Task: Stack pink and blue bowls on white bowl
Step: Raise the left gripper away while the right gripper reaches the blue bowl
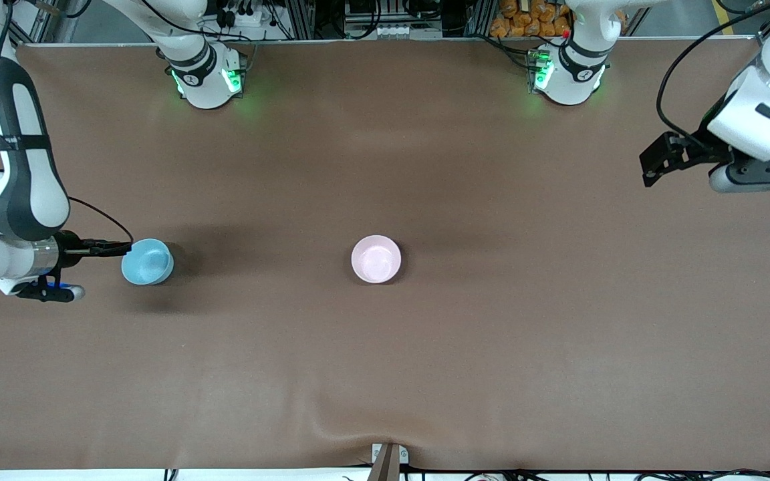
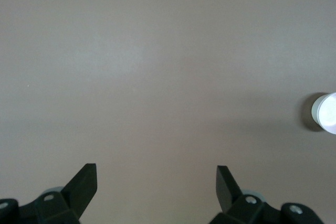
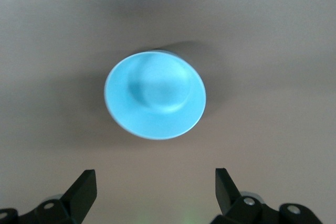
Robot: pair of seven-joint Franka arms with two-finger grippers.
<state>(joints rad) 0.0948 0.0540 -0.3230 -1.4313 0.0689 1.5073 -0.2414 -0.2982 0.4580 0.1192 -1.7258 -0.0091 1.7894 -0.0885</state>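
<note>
Two bowls sit upright on the brown tabletop [image 1: 385, 374], and both claws hang open and empty.

Take the pink bowl [image 1: 376, 258] as your mark, at mid-table. You'll find the blue bowl [image 1: 147, 262] well apart from it, toward the right arm's end. Your right claw [image 3: 156, 184] hovers just beside the blue bowl, fingers spread wide, not touching it. Your left claw [image 2: 156, 182] waits over bare tabletop at the left arm's end, equally wide.
</note>
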